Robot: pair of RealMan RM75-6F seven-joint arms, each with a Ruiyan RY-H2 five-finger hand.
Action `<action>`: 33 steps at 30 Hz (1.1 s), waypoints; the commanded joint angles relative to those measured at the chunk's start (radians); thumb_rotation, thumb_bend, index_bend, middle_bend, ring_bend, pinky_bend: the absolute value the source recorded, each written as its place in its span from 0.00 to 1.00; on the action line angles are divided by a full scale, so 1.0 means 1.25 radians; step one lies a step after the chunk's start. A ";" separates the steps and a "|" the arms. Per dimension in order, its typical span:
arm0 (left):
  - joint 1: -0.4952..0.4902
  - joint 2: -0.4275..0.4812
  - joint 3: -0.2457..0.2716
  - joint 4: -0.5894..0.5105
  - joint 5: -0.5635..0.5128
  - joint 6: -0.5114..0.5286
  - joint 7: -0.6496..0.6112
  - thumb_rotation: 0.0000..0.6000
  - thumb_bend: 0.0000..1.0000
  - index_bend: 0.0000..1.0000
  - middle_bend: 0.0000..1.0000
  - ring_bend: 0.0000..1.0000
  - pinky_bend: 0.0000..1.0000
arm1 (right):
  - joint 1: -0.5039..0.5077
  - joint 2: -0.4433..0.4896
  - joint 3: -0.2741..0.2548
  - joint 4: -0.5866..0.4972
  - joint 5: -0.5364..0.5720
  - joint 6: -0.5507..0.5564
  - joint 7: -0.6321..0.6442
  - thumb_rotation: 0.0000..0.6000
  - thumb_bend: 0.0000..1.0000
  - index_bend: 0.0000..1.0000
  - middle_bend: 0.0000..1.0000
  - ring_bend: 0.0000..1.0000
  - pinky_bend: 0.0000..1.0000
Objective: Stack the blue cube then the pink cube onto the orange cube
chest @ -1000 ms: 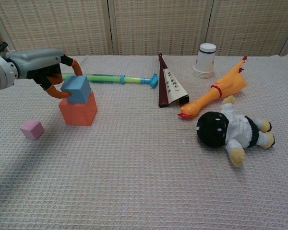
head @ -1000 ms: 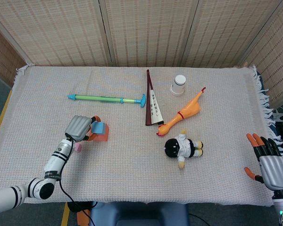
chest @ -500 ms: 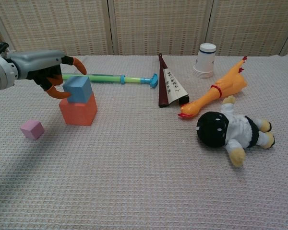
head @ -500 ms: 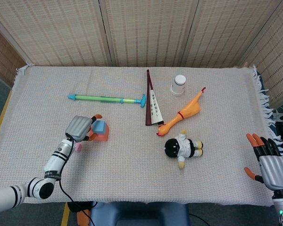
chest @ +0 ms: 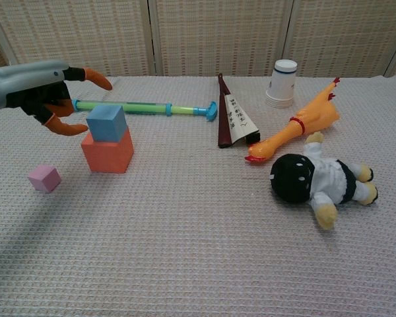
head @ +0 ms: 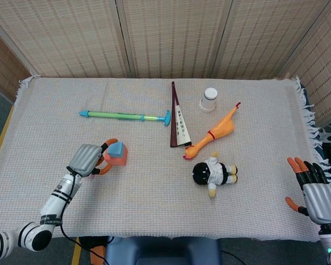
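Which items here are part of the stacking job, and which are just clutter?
Job: blue cube sitting on orange cube; pink cube on the cloth; left hand, empty beside the stack.

Clutter: green stick, folded fan, white cup, rubber chicken, doll.

The blue cube sits on top of the orange cube, set toward its right side and turned slightly askew. The larger orange cube rests flat on the cloth. The small pink cube lies on the cloth apart from them, to the stack's lower left.
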 commanded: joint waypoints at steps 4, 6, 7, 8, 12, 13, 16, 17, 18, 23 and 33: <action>0.107 0.061 0.089 -0.058 0.106 0.059 -0.108 1.00 0.33 0.17 1.00 1.00 1.00 | -0.007 0.005 -0.007 -0.006 -0.019 0.014 0.007 1.00 0.12 0.00 0.00 0.00 0.00; 0.130 0.053 0.113 -0.034 0.127 0.070 -0.121 1.00 0.33 0.18 1.00 1.00 1.00 | -0.008 0.006 -0.009 -0.006 -0.023 0.015 0.008 1.00 0.12 0.00 0.00 0.00 0.00; 0.138 0.045 0.123 -0.019 0.135 0.075 -0.123 1.00 0.33 0.20 1.00 1.00 1.00 | -0.008 0.006 -0.009 -0.006 -0.024 0.016 0.009 1.00 0.12 0.00 0.00 0.00 0.00; 0.146 0.037 0.131 -0.002 0.142 0.078 -0.124 1.00 0.33 0.20 1.00 1.00 1.00 | -0.008 0.006 -0.010 -0.007 -0.025 0.016 0.008 1.00 0.12 0.00 0.00 0.00 0.00; 0.167 -0.011 0.150 0.072 0.161 0.085 -0.114 1.00 0.33 0.23 1.00 1.00 1.00 | -0.007 0.005 -0.012 -0.008 -0.028 0.012 0.005 1.00 0.12 0.00 0.00 0.00 0.00; 0.169 -0.022 0.150 0.088 0.163 0.086 -0.111 1.00 0.33 0.23 1.00 1.00 1.00 | -0.006 0.005 -0.013 -0.009 -0.028 0.011 0.004 1.00 0.12 0.00 0.00 0.00 0.00; 0.169 -0.057 0.147 0.138 0.163 0.080 -0.088 1.00 0.32 0.24 1.00 1.00 1.00 | -0.005 0.003 -0.013 -0.009 -0.027 0.008 0.001 1.00 0.12 0.00 0.00 0.00 0.00; 0.169 -0.067 0.145 0.154 0.159 0.076 -0.080 1.00 0.32 0.24 1.00 1.00 1.00 | -0.005 0.003 -0.013 -0.010 -0.027 0.007 0.000 1.00 0.12 0.00 0.00 0.00 0.00; 0.167 -0.079 0.141 0.172 0.151 0.068 -0.072 1.00 0.32 0.24 1.00 1.00 1.00 | -0.004 0.003 -0.013 -0.010 -0.026 0.005 -0.001 1.00 0.12 0.00 0.00 0.00 0.00; 0.160 -0.117 0.117 0.234 0.131 0.052 -0.063 1.00 0.33 0.23 1.00 1.00 1.00 | -0.004 0.005 -0.012 -0.010 -0.018 0.002 -0.004 1.00 0.12 0.00 0.00 0.00 0.00; 0.144 -0.152 0.087 0.314 0.121 0.026 -0.059 1.00 0.32 0.26 1.00 1.00 1.00 | -0.003 0.005 -0.010 -0.013 -0.005 -0.007 -0.013 1.00 0.12 0.00 0.00 0.00 0.00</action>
